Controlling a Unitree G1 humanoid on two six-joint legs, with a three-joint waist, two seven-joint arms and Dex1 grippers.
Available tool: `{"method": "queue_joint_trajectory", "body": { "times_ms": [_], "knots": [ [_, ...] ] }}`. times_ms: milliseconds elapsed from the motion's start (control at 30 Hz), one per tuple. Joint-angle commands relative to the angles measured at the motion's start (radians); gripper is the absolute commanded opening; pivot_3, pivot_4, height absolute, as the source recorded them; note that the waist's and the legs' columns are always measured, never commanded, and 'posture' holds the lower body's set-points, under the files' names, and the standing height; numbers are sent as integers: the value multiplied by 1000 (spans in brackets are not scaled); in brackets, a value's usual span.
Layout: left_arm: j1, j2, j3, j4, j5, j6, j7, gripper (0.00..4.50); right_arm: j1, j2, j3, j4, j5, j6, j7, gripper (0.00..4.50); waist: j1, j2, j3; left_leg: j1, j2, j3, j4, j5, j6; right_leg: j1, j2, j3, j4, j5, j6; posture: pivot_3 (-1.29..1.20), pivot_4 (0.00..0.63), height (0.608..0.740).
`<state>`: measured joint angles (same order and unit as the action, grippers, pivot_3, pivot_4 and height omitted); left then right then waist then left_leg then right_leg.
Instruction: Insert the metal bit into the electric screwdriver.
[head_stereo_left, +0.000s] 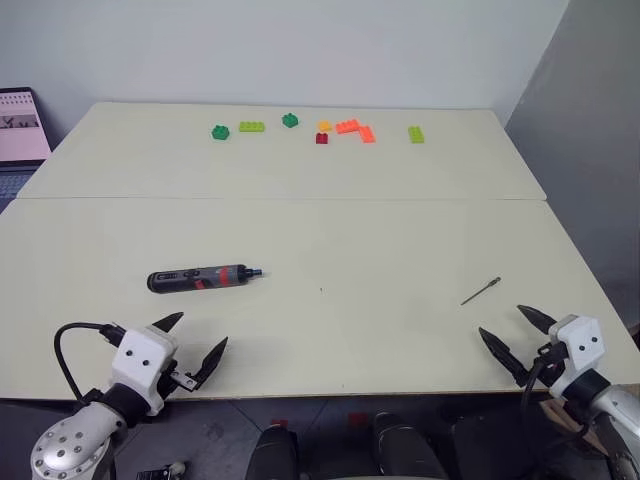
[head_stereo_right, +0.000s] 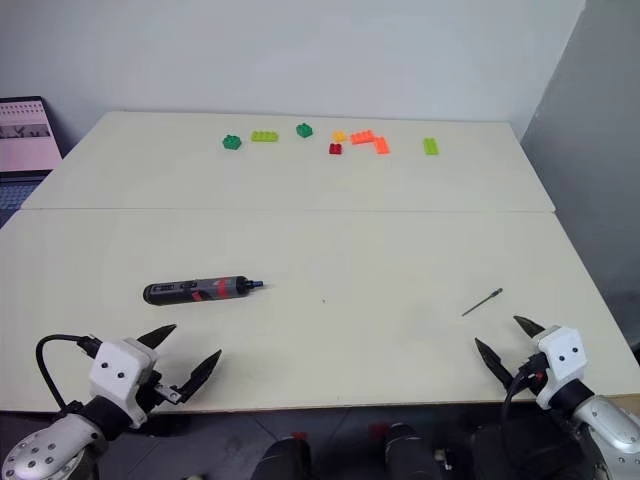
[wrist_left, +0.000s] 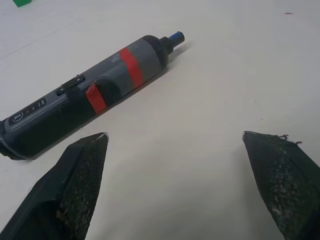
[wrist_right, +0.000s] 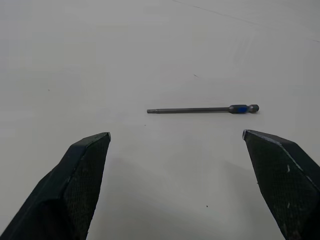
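So nothing's picked up yet — the electric screwdriver (head_stereo_left: 203, 278) lies flat on the table (head_stereo_left: 330, 230), tip pointing toward the metal bit (head_stereo_left: 481, 291), which sits well apart from the screwdriver on its tip side. Makes sense as a setup, one item per arm. The left gripper (head_stereo_left: 195, 345) hovers near the screwdriver with its jaws spread wide and empty, and the right gripper (head_stereo_left: 515, 335) is spread wide too, lined up just short of the bit, looks ready to grab it.

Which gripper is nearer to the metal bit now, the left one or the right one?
Right. The right gripper sits open just short of the metal bit; the left gripper is open far across the table, by the electric screwdriver.
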<state>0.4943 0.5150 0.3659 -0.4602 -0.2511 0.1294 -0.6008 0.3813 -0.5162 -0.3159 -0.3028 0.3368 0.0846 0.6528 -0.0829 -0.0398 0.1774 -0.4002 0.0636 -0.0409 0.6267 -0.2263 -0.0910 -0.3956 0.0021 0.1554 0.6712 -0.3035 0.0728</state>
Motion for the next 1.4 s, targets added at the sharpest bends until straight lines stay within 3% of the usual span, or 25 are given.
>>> {"method": "queue_joint_trajectory", "body": {
  "times_ms": [33,133,367,533,633,867,1133,1400],
  "knots": [
    [-16,40,43,2,-25,5,-24,4500,-15,-18,-25,-44,14,3,-1,4462,0,0,0,0,0,0,0,0,0,0,0,0,0,0,0,0,150,740],
    [-68,100,66,35,-27,49,-36,4500,-37,-34,-24,-58,18,12,8,4462,0,0,0,0,0,0,0,0,0,0,0,0,0,0,0,0,150,740],
    [-309,373,51,160,-56,94,-228,4500,-109,-127,13,-137,72,89,96,4462,1,0,1,0,0,0,1,0,0,0,0,-1,1,0,0,0,150,740],
    [-498,568,-93,288,-22,70,-449,4500,-165,-230,68,-233,128,163,199,4462,1,1,3,-1,0,1,-2,0,0,2,0,-1,1,0,0,0,150,740],
    [-629,619,-206,376,21,24,-544,4500,-220,-265,94,-275,175,217,222,4462,-1,2,3,-2,0,1,-3,0,0,2,1,-1,1,0,0,0,150,740],
    [-912,637,-445,568,154,-67,-753,4500,-273,-318,144,-345,242,291,286,4462,1,0,5,-3,1,0,-3,0,0,2,3,-1,2,-1,1,0,150,740],
    [-1272,482,-663,842,326,-94,-882,4500,-355,-306,202,-370,293,360,274,4462,9,-1,6,-6,1,-4,2,0,0,2,4,-2,3,2,5,0,150,740],
    [-1425,384,-765,1071,473,-192,-874,4500,-433,-301,249,-388,307,424,247,4462,5,-1,6,-8,1,-9,2,0,1,0,7,-4,8,3,7,0,150,740]
  ]
}}
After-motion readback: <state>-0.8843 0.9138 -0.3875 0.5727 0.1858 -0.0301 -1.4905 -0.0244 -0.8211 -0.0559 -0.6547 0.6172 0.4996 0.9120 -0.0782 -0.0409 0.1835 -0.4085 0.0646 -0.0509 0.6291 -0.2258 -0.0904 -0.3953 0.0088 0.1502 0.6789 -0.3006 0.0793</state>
